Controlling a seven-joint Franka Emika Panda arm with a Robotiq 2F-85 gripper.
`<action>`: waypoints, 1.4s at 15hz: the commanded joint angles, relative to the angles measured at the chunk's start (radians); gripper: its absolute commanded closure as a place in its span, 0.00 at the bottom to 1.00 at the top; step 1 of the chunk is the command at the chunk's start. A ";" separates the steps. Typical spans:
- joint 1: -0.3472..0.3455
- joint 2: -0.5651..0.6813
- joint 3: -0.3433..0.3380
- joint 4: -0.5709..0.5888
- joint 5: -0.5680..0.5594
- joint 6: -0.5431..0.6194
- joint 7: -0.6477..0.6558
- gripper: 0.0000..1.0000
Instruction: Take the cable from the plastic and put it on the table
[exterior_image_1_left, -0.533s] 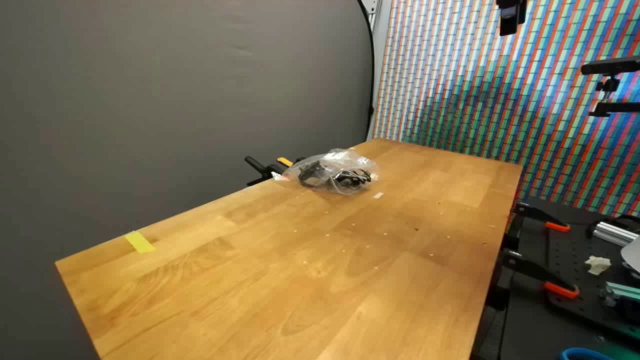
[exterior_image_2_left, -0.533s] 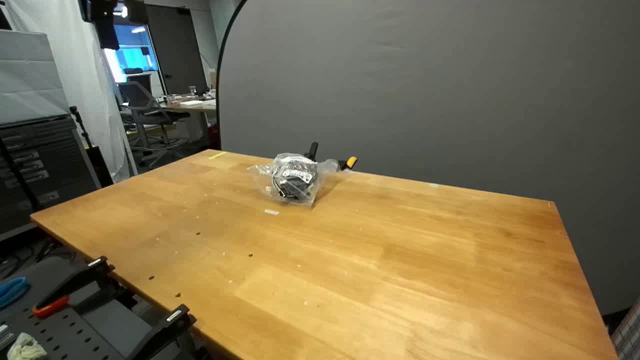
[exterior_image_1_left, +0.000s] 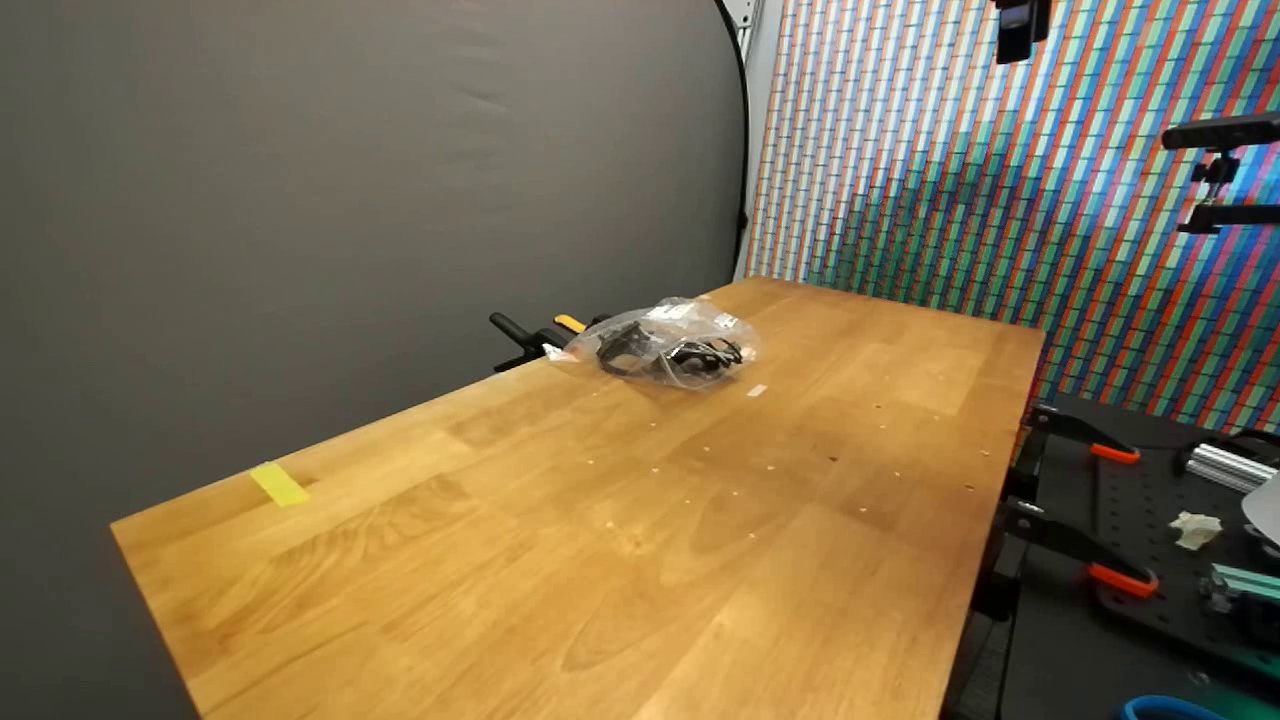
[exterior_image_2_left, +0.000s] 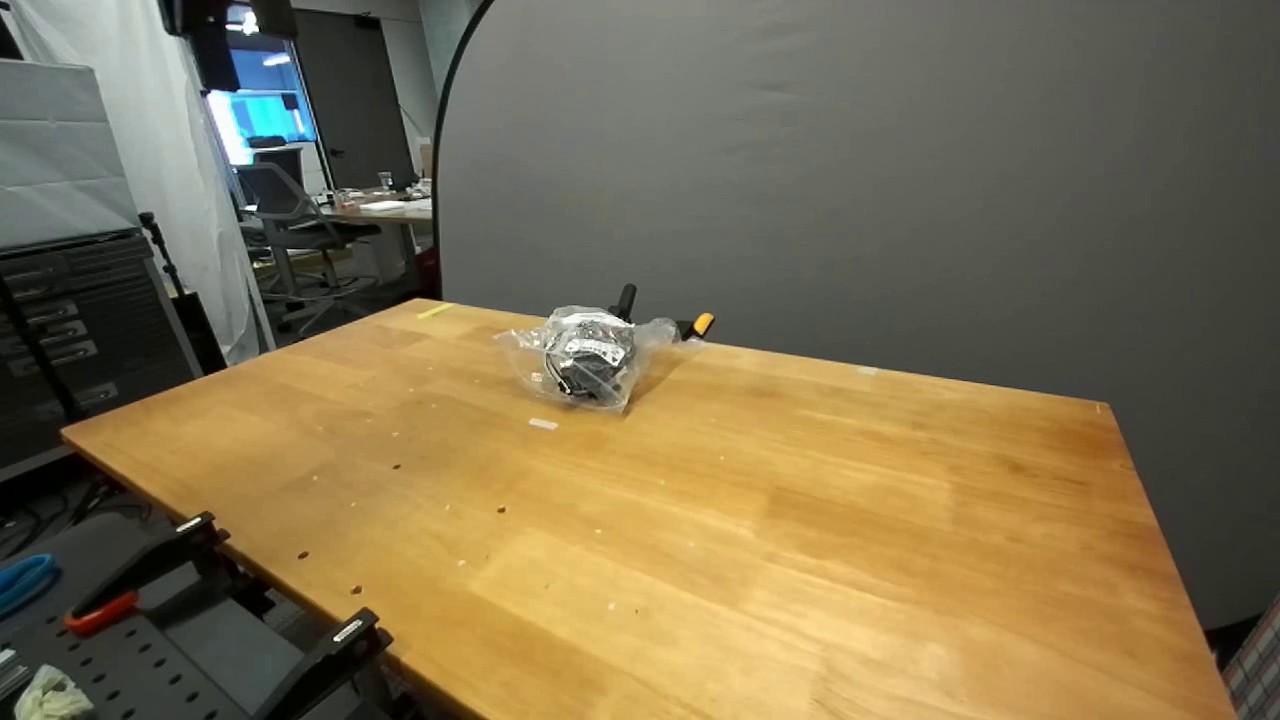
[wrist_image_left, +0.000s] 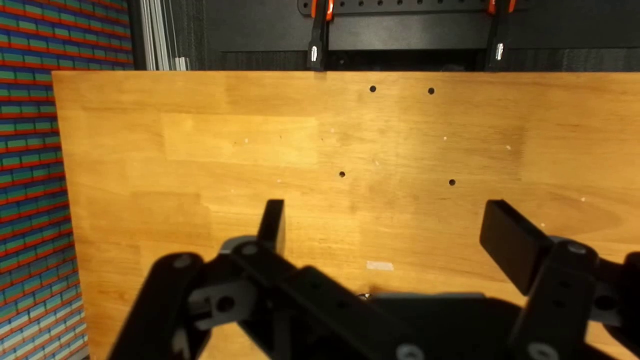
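Note:
A clear plastic bag (exterior_image_1_left: 678, 312) lies on the wooden table (exterior_image_1_left: 600, 580) near its far long edge. The bag also shows in an exterior view (exterior_image_2_left: 655, 338). A coiled black cable (exterior_image_1_left: 705, 357) is inside the bag and shows through it in both exterior views (exterior_image_2_left: 588, 372). In the wrist view my gripper (wrist_image_left: 384, 212) is open, with nothing between its fingers. It is high above the table; only its dark lower part (exterior_image_1_left: 1020, 35) shows at the top edge in both exterior views (exterior_image_2_left: 213, 50). In the wrist view the gripper body hides nearly all of the bag.
A clamp with a yellow tip (exterior_image_2_left: 702, 325) sits at the table edge behind the bag. Clamps with orange parts (exterior_image_1_left: 1120, 580) hold the opposite edge. White tape (exterior_image_1_left: 757, 391) lies beside the bag; yellow tape (exterior_image_1_left: 280, 484) marks the far edge. A grey screen (exterior_image_2_left: 850, 180) stands behind.
My gripper has risen very slightly at the top of both exterior views. The bag and cable have not moved.

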 joint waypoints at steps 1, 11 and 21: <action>0.031 0.001 -0.022 -0.022 -0.005 0.042 0.008 0.00; 0.017 0.177 -0.026 -0.257 -0.004 0.642 0.058 0.00; -0.029 0.619 -0.118 -0.223 0.015 1.212 0.102 0.00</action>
